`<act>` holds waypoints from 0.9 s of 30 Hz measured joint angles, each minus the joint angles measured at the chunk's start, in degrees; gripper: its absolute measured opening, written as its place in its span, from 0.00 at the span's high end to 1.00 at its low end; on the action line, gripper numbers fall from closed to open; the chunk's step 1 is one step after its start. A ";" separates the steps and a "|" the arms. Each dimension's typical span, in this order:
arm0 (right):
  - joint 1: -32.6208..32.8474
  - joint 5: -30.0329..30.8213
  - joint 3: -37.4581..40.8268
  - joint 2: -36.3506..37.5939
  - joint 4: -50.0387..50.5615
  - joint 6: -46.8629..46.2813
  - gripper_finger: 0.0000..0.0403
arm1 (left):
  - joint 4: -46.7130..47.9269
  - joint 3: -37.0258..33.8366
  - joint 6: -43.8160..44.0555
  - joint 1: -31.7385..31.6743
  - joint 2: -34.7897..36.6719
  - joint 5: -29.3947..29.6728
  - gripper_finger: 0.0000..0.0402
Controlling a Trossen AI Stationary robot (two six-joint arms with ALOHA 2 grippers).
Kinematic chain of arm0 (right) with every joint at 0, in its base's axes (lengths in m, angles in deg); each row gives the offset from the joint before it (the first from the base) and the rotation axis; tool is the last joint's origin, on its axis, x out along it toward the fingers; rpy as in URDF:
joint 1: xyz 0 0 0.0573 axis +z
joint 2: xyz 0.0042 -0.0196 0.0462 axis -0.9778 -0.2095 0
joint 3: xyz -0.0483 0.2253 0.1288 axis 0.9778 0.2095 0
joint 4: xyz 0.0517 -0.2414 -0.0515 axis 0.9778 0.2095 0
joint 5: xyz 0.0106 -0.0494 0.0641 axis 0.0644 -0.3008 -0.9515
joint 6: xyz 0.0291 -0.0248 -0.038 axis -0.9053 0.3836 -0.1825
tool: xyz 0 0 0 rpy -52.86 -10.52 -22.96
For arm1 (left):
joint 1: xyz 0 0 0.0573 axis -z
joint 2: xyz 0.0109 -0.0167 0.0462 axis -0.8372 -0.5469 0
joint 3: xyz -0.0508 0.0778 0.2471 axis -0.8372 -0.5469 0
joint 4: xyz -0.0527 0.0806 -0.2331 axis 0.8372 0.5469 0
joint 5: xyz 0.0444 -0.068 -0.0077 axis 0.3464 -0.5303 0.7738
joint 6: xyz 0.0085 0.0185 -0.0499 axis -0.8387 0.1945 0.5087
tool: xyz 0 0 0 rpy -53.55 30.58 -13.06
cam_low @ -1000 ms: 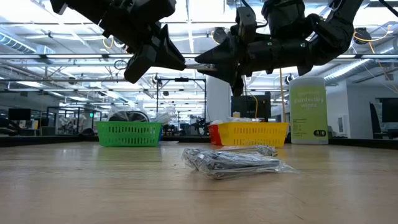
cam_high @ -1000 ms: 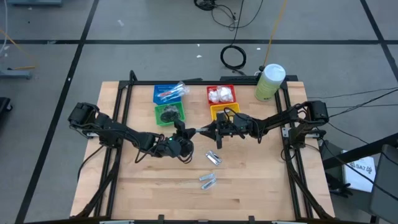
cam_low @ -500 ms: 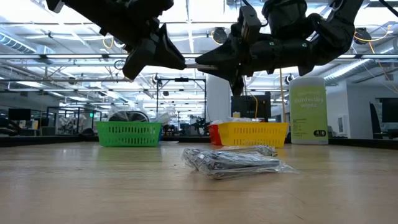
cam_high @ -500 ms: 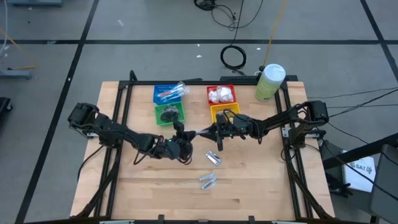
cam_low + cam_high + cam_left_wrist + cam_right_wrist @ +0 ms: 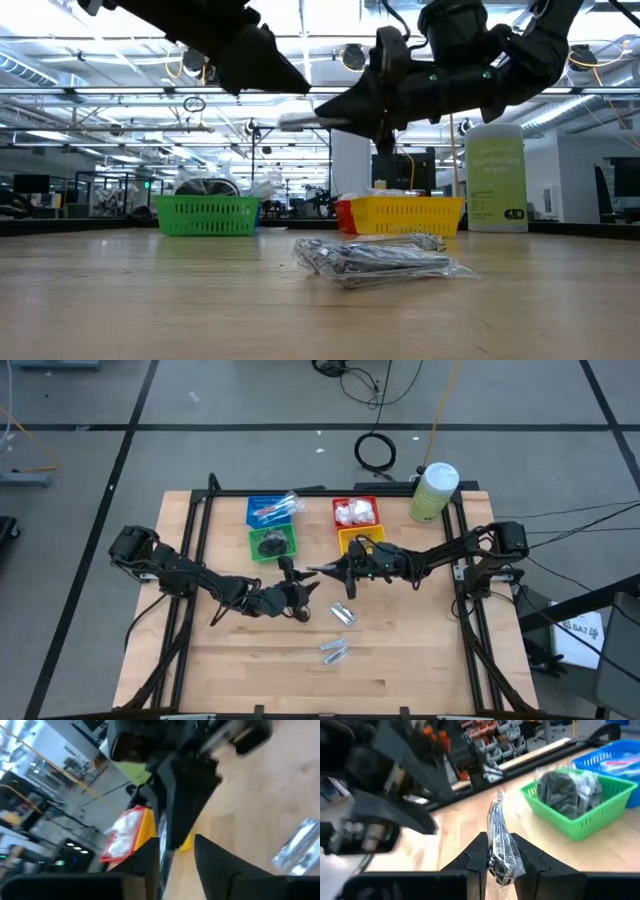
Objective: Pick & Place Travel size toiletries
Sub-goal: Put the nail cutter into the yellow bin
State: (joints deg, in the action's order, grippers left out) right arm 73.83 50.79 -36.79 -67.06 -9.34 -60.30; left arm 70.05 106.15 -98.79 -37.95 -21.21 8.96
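Two silver tubes [image 5: 334, 650] lay near the table's [image 5: 420, 660] front edge, another [image 5: 343, 614] toward the middle. Above the middle, the right gripper [image 5: 498, 851] was clamped on a wrapped packet [image 5: 501, 842]. The left gripper [image 5: 305, 593] was beside it, fingers parted, holding nothing.

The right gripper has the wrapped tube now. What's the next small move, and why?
Probably swing the right gripper back toward the yellow basket just behind it. Its fingers are shut on the wrapped silver tube, held above the table, and the left gripper has let go and sits apart, so the handover looks finished.
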 joint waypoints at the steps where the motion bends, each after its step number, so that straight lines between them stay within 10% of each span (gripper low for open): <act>1: -0.11 0.01 0.00 -0.04 0.69 0.24 0.88 | -0.06 0.01 1.07 0.00 0.00 -1.04 0.68; 13: -1.12 12.93 0.62 9.72 22.68 6.48 0.88 | 15.24 0.01 21.23 -1.25 11.86 -8.07 0.37; 27: -5.60 23.78 17.65 26.41 24.06 4.43 0.88 | 23.03 -9.04 27.35 -1.52 30.37 -2.44 0.45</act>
State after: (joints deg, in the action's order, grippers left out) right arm 68.23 74.56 -19.14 -40.66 14.72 -55.87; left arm 93.09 97.10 -71.43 -39.47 9.16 6.52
